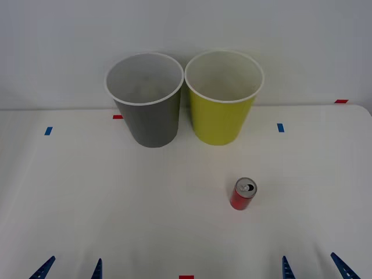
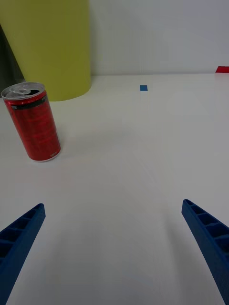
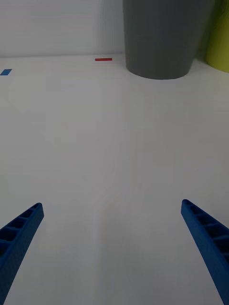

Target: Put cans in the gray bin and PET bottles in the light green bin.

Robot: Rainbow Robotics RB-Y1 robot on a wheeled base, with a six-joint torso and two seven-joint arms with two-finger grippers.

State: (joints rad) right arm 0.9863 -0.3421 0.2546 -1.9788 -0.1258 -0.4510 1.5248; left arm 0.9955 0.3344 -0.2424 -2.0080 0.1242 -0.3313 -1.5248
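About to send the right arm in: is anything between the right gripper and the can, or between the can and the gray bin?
Nothing visible. Bare table lies between the open right gripper and the upright can, and between the can and the gray bin. The green bin stands beside that path.

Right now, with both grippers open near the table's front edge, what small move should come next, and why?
Probably the right gripper should advance toward the small red drink can. The can stands upright, untouched, on the white table, nearer the right side, before the yellow-green bin. The left gripper can wait.
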